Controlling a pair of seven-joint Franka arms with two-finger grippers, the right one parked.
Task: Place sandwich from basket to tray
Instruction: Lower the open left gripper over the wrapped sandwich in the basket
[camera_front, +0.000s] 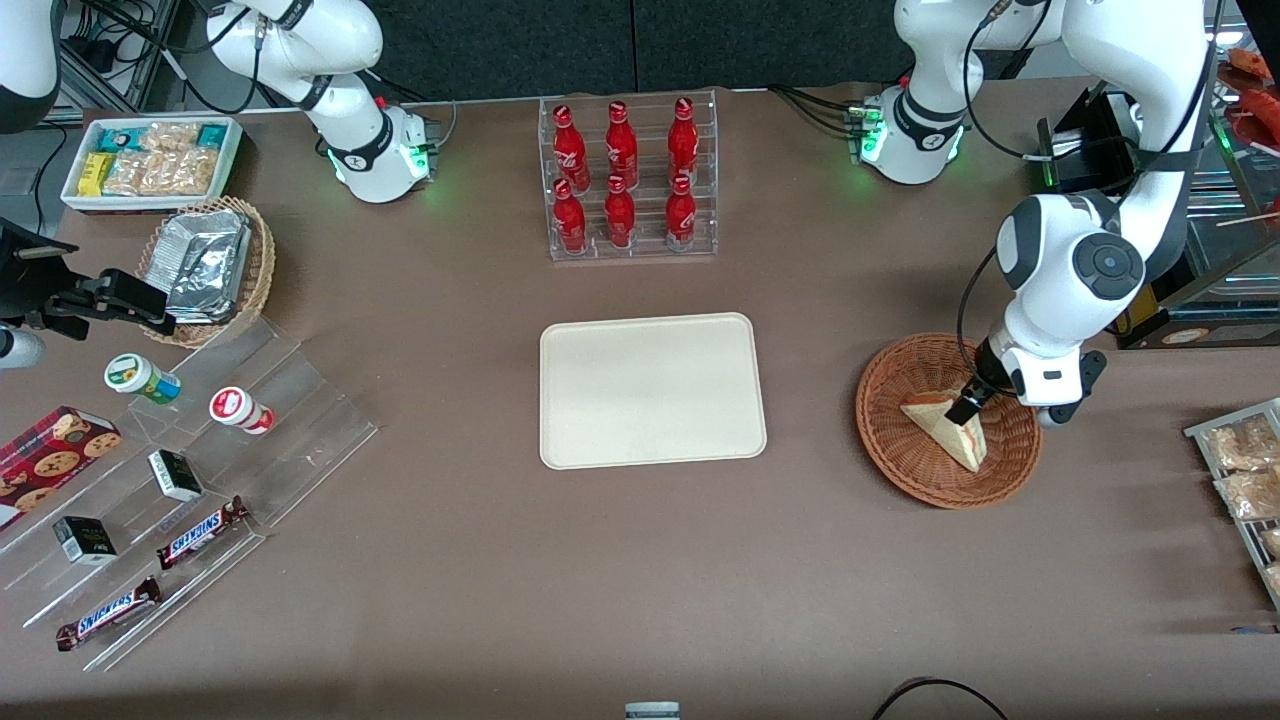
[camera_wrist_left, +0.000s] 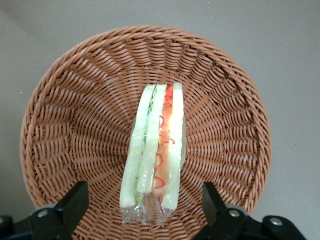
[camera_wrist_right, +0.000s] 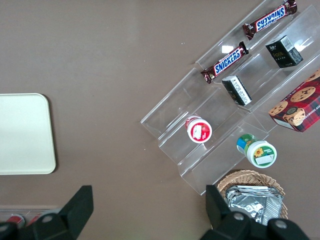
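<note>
Pincer (camera_wrist_left: 142, 210) fingers (camera_wrist_left: 75, 200) stand wide apart, one on each side of the sandwich (camera_wrist_left: 155, 155), and you can see clear gaps between both tips and the wrapped bread, so nothing is gripped. Your sandwich lies in the basket (camera_wrist_left: 60, 115) with its cut edge up, red and green filling showing between the pale slices. From the front, your working arm reaches down from above with the wrist bent over the basket (camera_front: 900, 440), and the pincer (camera_front: 968, 405) hovers well above the sandwich (camera_front: 950, 430). Your tray (camera_front: 650, 390) lies bare on the brown worktop (camera_front: 640, 580), well apart from the basket, toward the parked arm's end.
</note>
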